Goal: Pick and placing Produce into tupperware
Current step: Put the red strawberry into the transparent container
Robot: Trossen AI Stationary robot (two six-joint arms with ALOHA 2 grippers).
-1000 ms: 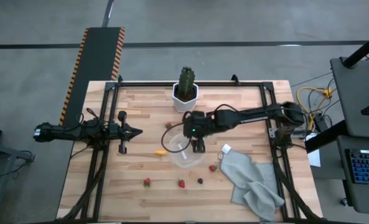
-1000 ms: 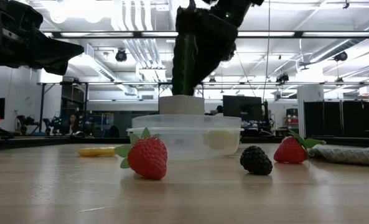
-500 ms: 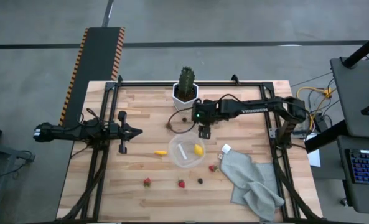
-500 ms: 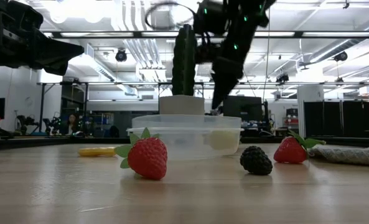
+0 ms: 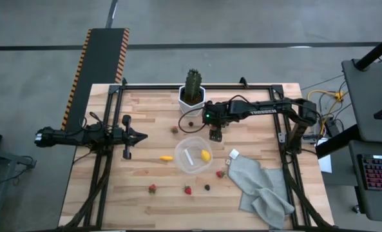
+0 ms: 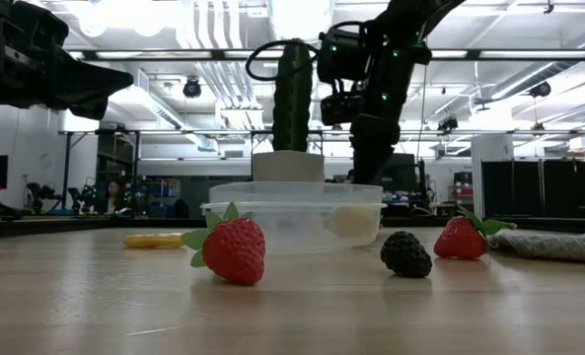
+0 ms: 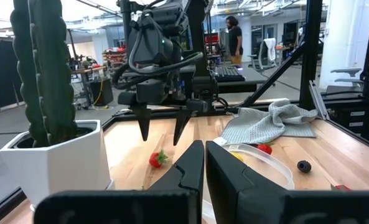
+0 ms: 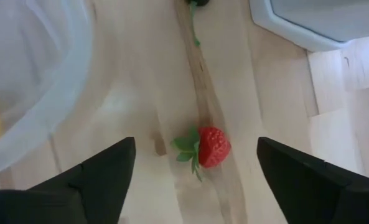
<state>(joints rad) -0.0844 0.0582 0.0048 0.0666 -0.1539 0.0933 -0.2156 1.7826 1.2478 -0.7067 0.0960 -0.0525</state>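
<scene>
wooden table [image 5: 145,109], right gripper [image 5: 216,136] spread (empty) beside tupperware [image 5: 192,167]; left gripper [image 5: 143,135] pressed together

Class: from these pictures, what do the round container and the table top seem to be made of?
Container: probably clear, glossy plastic; the lemon inside shows through its wall. Table top: apparently pale wood with a smooth finish; plank seams and grain show.

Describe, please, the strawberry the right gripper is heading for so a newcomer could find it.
Start at the white hexagonal pot holding the cactus. Between it and the clear tupperware lies one strawberry, left of the open right gripper. The other strawberries lie past the tupperware, towards the table's front edge.
</scene>
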